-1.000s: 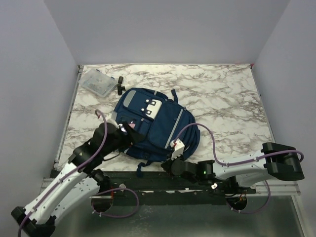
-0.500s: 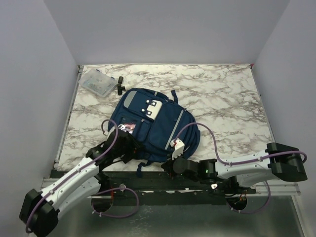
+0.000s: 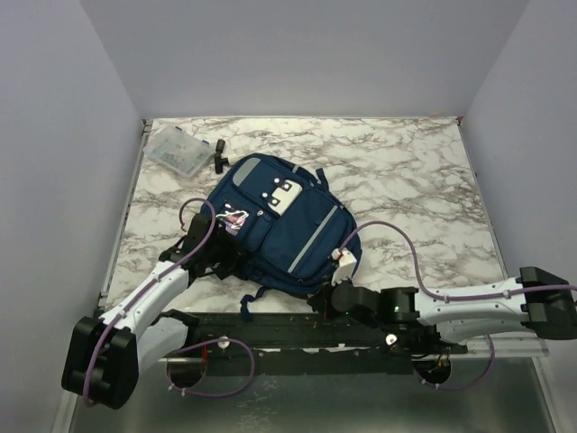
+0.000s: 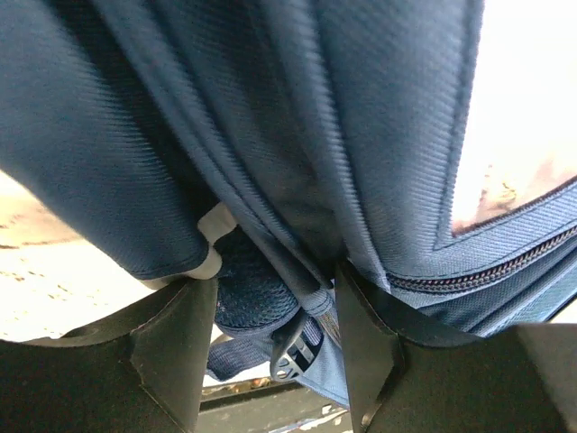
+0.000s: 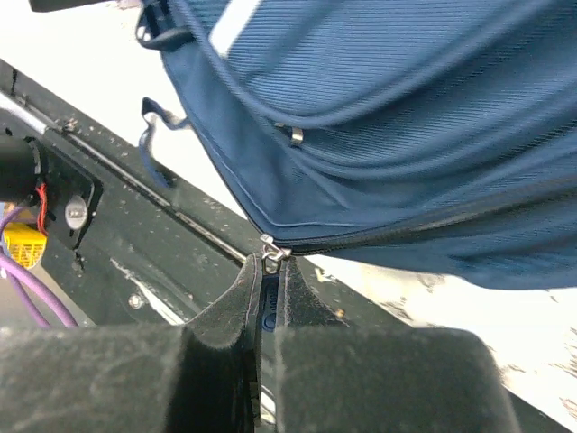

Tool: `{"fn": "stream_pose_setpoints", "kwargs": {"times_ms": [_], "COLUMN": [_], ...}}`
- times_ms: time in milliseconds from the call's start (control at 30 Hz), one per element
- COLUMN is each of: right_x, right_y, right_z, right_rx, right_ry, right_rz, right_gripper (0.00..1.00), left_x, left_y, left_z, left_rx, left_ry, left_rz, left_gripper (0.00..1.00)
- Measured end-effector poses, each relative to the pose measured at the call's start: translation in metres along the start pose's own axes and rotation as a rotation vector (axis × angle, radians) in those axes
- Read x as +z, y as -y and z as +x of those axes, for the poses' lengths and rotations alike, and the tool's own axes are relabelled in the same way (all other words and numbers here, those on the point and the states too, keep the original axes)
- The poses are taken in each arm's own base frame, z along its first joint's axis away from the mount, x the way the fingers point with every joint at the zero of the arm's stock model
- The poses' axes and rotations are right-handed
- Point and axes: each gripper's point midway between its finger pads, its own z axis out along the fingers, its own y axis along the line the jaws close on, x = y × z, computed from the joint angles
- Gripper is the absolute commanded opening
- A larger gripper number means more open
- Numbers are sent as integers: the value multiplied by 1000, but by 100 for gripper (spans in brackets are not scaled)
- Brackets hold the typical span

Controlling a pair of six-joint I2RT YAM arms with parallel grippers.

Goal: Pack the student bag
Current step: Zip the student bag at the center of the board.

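The student bag (image 3: 290, 225), navy with grey stripes and a white patch, lies front-up on the marble table. My left gripper (image 3: 225, 250) is at its left side. In the left wrist view the left gripper (image 4: 275, 311) has a bunched fold of the bag (image 4: 270, 135), a mesh strap and a black buckle (image 4: 293, 354) filling the gap between its fingers (image 4: 171, 352). My right gripper (image 3: 330, 294) sits at the bag's near edge. Close up, the right gripper (image 5: 269, 267) is shut on the zipper pull (image 5: 273, 249) of the bag (image 5: 379, 108).
A clear plastic box (image 3: 179, 151) and a small black object (image 3: 219, 155) lie at the table's far left corner. A black rail (image 3: 270, 327) runs along the near edge under the bag's dangling strap (image 3: 248, 305). Walls close in left, right and back.
The bag has turned a little clockwise, about in place. My left arm swung lower and its jaws narrowed around the bag's side. The right arm drew rightward with the zipper pull.
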Motion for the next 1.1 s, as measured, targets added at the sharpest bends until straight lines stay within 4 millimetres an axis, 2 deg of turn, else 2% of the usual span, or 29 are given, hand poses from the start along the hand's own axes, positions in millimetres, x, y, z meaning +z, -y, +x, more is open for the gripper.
{"fn": "stream_pose_setpoints", "kwargs": {"times_ms": [133,200,300,400,567,833,933,1100], "right_x": [-14,-19,-19,-11,5,17,19,20], "right_y": [24,31,29,26,5,-14,-18,-22], "right_z": [-4,-8,-7,5,17,22,23,23], "right_rx": [76,95,82,33,-25,-67,-72,-76], "right_ry": [7,14,-1,-57,-131,-169,-179,-183], "right_rz": [30,38,24,21,-32,-110,-127,-145], "right_gripper": [0,0,0,0,0,0,0,0], "left_x": [0,-1,-5,-10,-25,-56,-59,-51], "left_y": [-2,-4,-1,1,10,-8,-11,-13], "left_z": [-16,-24,-28,-28,-10,27,39,63], "left_rx": [-5,7,48,65,20,-185,-244,-287], "left_ry": [24,41,45,31,-21,-59,-105,-222], "left_rz": [14,17,16,29,136,201,215,197], "left_gripper": [57,66,80,82,77,78,78,75]}}
